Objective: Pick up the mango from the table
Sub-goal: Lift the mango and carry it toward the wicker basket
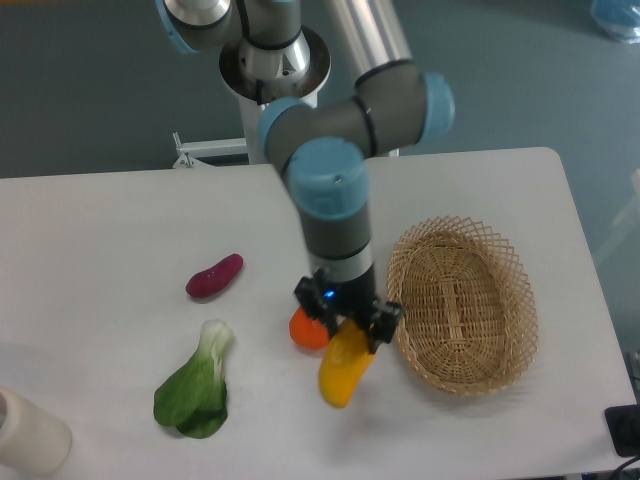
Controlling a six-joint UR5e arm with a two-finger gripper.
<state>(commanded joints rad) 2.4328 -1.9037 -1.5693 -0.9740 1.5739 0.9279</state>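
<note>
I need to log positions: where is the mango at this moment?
The mango hangs from the gripper in the lower centre of the camera view, between the round orange and the wicker basket.

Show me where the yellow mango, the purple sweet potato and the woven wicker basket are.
yellow mango [340, 376], fixed camera, lower body below the gripper
purple sweet potato [214, 276], fixed camera, middle
woven wicker basket [524, 300], fixed camera, right rim

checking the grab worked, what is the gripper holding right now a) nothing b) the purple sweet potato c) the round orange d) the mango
d: the gripper is shut on the yellow mango, which hangs from it beside the basket, while the orange lies on the table.
</note>
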